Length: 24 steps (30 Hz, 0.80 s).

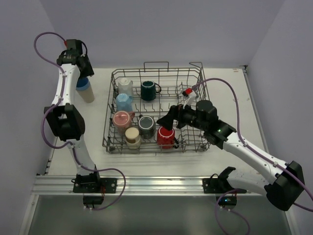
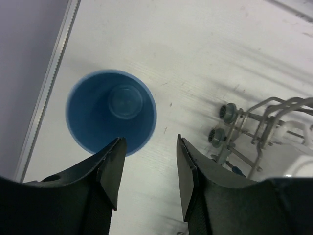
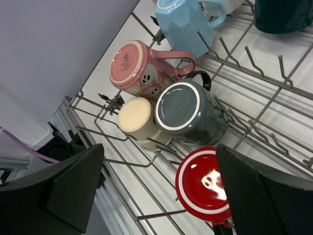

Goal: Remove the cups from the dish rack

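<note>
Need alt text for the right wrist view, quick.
The open right gripper hovers over a base-up red mug in the rack. Beyond it stand a grey mug, cream cup, pink mug and light blue mug, bases showing.

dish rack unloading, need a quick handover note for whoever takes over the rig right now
Left end effector: open, above the blue cup, which stands upright on the table left of the rack.
Right end effector: open, hovers over the red mug, not gripping.
Done: one cup out.
Left: seven in the rack: red mug, grey mug, cream cup, pink mug, light blue mug, teal mug, white cup.
</note>
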{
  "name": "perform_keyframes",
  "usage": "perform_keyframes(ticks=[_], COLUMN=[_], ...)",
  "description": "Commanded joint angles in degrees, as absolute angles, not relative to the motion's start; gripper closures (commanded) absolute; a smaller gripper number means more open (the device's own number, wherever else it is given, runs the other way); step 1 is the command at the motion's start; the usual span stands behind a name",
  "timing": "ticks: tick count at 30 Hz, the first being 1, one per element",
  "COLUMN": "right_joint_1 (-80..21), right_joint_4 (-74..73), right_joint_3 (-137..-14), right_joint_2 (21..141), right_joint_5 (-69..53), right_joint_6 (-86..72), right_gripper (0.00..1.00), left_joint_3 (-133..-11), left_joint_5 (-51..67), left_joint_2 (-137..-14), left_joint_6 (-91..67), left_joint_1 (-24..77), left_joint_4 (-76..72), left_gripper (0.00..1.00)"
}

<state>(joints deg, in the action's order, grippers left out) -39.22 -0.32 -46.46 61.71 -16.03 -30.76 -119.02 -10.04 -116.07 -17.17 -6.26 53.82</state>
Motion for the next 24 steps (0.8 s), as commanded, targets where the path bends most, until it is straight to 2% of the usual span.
perform_keyframes(ticks=[1, 2, 8, 13, 15, 18, 21, 24], right_joint_1=[-40.86, -41.22, -45.0, -46.58, -46.58, -46.58, -47.02, -47.63], right_joint_4=[-1.67, -1.93, -6.32, -9.4, -8.53, -10.28, -11.6, -11.86], right_joint_3=[-50.71, -51.76, -57.9, -61.43, -61.17, -63.1, -64.95, -65.39], right_joint_2=[63.01, 63.37, 67.41, 70.14, 69.26, 69.69, 71.98, 73.99], right_joint_5=[-16.26, -16.17, -13.36, -9.33, -7.13, -7.73, -11.6, -10.38], right_joint_6=[-28.13, -27.52, -22.95, -20.48, -20.22, -18.9, -18.46, -18.2], right_gripper=[0.01, 0.01, 0.01, 0.01, 0.01, 0.01, 0.01, 0.01], left_joint_3=[-116.91, -115.94, -101.36, -82.47, -76.07, -68.42, -62.34, -57.77], left_joint_5=[-5.2, -3.97, 5.7, 13.36, 11.7, 11.86, 13.8, 15.11], left_joint_2=[-105.83, -104.25, -88.71, -72.44, -66.66, -60.24, -53.91, -47.67], left_joint_6=[-18.37, -18.8, -21.44, -24.52, -24.35, -23.82, -24.08, -24.26], left_joint_1=[-6.5, -6.5, -3.87, -0.62, 3.94, 6.58, 6.68, 6.68], left_joint_4=[46.16, 45.01, 32.63, 22.08, 21.88, 22.67, 22.76, 23.03], left_gripper=[0.48, 0.45, 0.39, 0.31, 0.25, 0.23, 0.22, 0.18])
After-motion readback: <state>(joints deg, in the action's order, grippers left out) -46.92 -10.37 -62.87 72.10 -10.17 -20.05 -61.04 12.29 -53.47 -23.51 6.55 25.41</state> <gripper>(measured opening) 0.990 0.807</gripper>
